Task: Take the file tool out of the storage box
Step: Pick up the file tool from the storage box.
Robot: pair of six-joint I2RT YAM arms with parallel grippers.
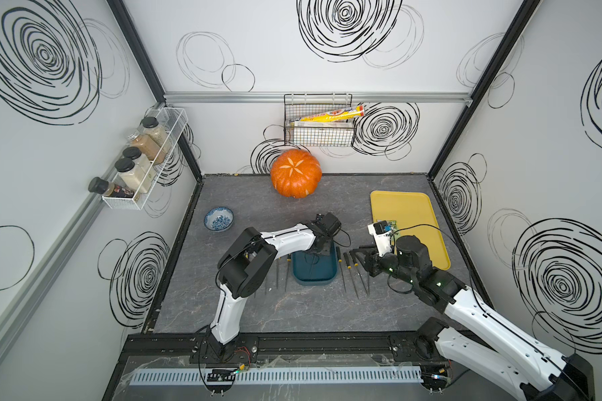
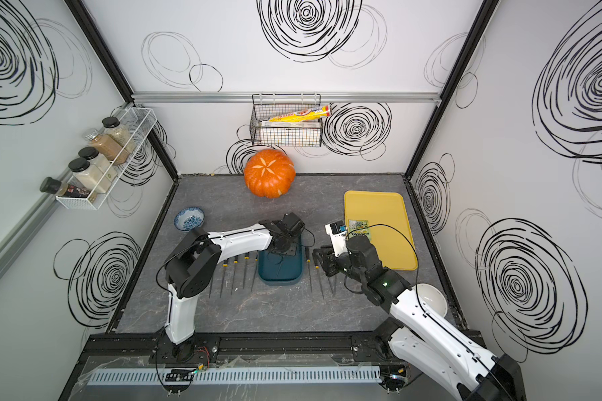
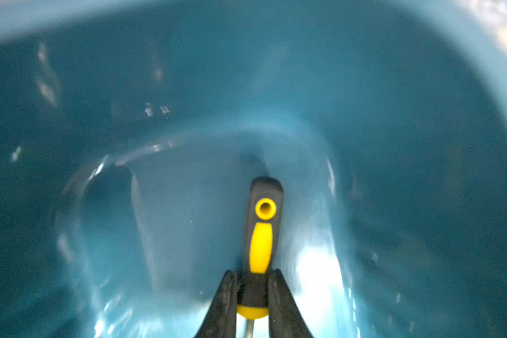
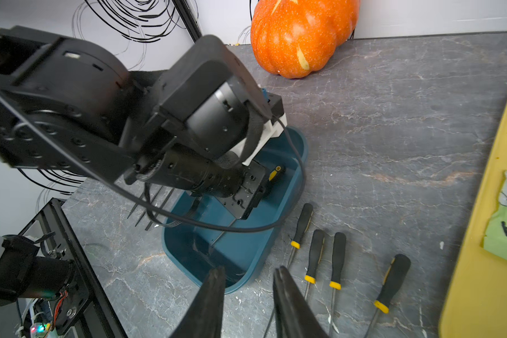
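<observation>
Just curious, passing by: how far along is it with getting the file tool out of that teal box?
Done: several files lie on the table beside the storage box. In hand: the left arm's jaws grip the file tool by its handle, inside the box. Left: lifting it out.

Close, blurred look into the teal box (image 3: pixel 392 117): glossy walls curve around a paler floor with patches of bright glare. The left gripper (image 3: pixel 253 276) clamps the file (image 3: pixel 261 243) by its handle, one dark jaw touching each side. The handle is dark grey with a yellow inlay, a yellow-ringed hole near its end, and a yellow collar.
</observation>
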